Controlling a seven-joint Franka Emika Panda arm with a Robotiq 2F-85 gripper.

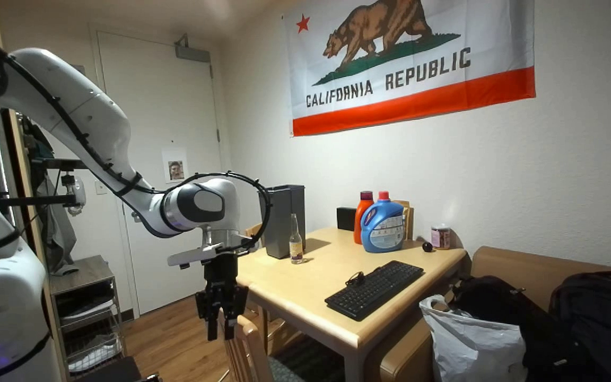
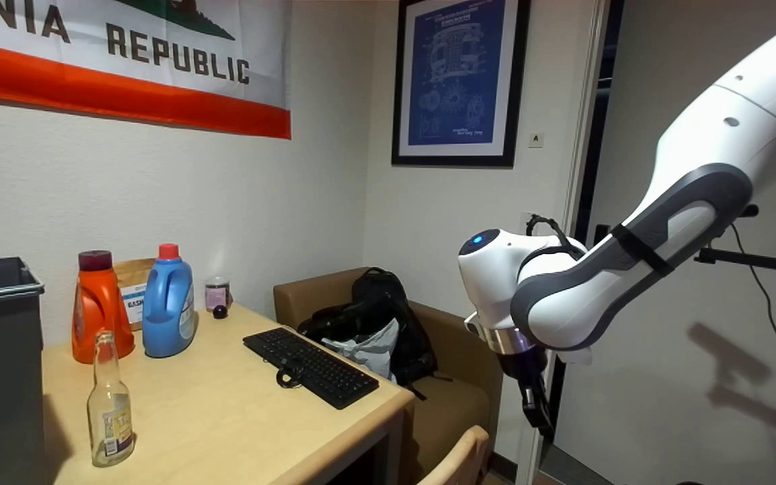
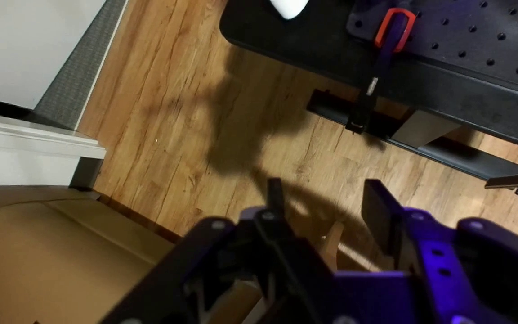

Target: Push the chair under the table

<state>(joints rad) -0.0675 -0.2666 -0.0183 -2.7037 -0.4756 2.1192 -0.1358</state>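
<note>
The chair [image 1: 252, 342] is tan-brown wood and stands at the table's front side; only its upper back shows low in both exterior views [image 2: 461, 463]. In the wrist view a slim wooden piece [image 3: 332, 243], seemingly part of the chair, shows below and between the fingers. The table [image 1: 284, 278] has a pale yellowish top, also seen in an exterior view [image 2: 219, 411]. My gripper [image 1: 220, 331] points down, open and empty, near the height of the chair back's top. In an exterior view the gripper [image 2: 540, 428] stands apart from the chair back, on the side away from the table. The wrist view shows its fingers [image 3: 322, 198] spread.
On the table stand a grey bin [image 1: 279, 223], a glass bottle [image 1: 296, 244], detergent jugs [image 1: 385, 228] and a keyboard [image 1: 374, 289]. A tan upholstered seat [image 2: 455, 404] holds dark bags and a white bag [image 1: 475, 339]. A black robot stand [image 3: 421, 67] shows in the wrist view.
</note>
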